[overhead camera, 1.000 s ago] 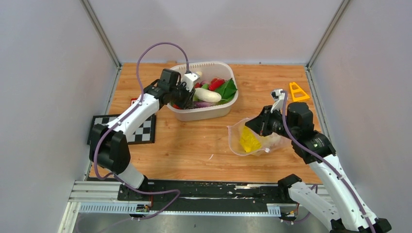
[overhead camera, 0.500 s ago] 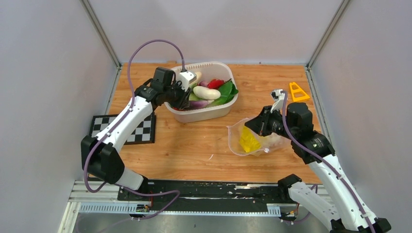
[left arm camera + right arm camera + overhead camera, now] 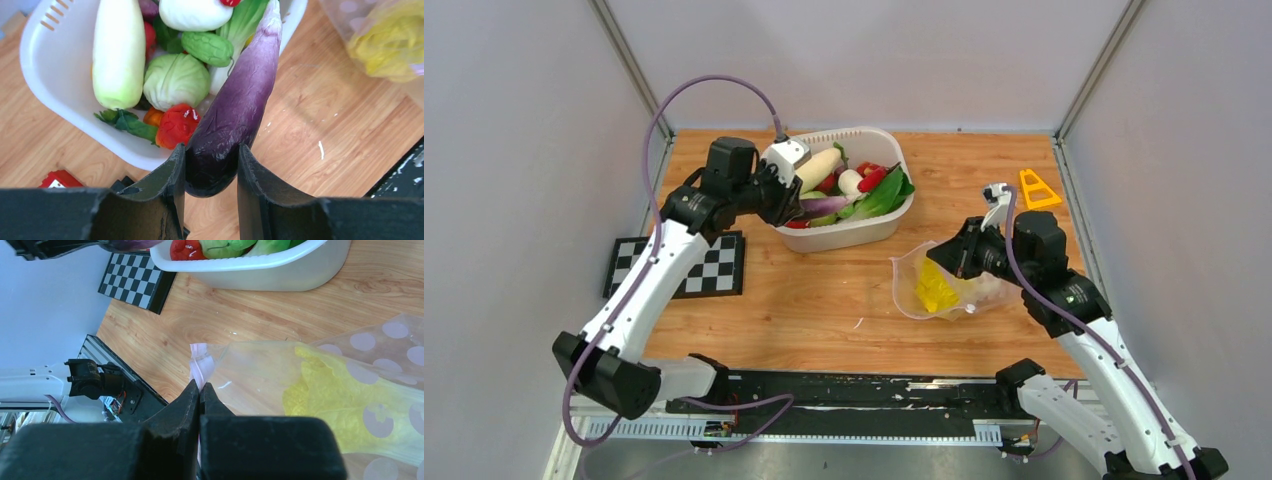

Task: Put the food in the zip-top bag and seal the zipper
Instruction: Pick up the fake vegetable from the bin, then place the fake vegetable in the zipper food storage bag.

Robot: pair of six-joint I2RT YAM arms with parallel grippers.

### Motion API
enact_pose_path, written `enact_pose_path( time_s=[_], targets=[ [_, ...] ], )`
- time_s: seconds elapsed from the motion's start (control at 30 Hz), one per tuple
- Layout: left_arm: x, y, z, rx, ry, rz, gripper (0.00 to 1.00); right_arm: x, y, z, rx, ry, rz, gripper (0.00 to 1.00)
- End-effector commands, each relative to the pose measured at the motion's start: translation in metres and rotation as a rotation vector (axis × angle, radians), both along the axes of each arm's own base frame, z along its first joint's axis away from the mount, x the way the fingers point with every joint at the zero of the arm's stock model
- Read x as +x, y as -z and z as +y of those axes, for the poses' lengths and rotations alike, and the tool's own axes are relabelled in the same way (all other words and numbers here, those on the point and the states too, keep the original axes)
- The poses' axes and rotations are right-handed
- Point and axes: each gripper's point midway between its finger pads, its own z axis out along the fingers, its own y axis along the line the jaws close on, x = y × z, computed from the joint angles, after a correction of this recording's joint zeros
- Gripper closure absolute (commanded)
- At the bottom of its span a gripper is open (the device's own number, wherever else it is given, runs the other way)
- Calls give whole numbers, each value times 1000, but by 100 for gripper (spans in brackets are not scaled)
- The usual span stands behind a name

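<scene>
The left gripper (image 3: 210, 167), clamped on only the blunt end of the purple eggplant (image 3: 240, 105) above the tub (image 3: 55, 95), could let it pivot and drop short of the zip-top bag (image 3: 260, 370) at right, whose zipper (image 3: 200, 357) the right gripper (image 3: 199, 390) pinches.

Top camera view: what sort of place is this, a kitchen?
Likely a robot test booth, not a kitchen: blank grey panels wall in a wooden table, a checkerboard card lies there, and the vegetables in the white tub look like plastic toys.
</scene>
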Motion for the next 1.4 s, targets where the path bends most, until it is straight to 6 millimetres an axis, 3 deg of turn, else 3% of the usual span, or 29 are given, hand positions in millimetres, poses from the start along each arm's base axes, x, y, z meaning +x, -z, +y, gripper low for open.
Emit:
enact_pose_path(
  time_s=[0.0, 0.13, 0.33, 0.43, 0.53, 0.7, 0.87, 1.1, 1.37],
  targets=[
    [-15, -32, -2, -85, 11, -52, 80, 9, -13, 4, 49, 14, -42, 100],
    [-37, -35, -15, -161, 88, -8, 82, 9, -14, 5, 53, 14, -41, 100],
    [-106, -63, -65, -354, 316, -15, 82, 12, -14, 3, 53, 35, -47, 100],
    [-137, -61, -80, -387, 357, 7, 82, 13, -14, 2, 58, 42, -50, 100],
    [-156, -54, -88, -402, 356, 43, 83, 14, -14, 0, 60, 58, -54, 100],
    [-165, -34, -101, -388, 307, 104, 83, 14, -14, 2, 71, 53, -48, 100],
    [-149, -17, -107, -340, 185, 124, 86, 13, -14, 3, 85, 49, -51, 100],
    [-156, -23, -131, -391, 226, 131, 85, 12, -14, 6, 87, 31, -45, 100],
    [-160, -13, -156, -306, 203, 135, 83, 10, -13, 8, 96, 23, -36, 100]
  ],
)
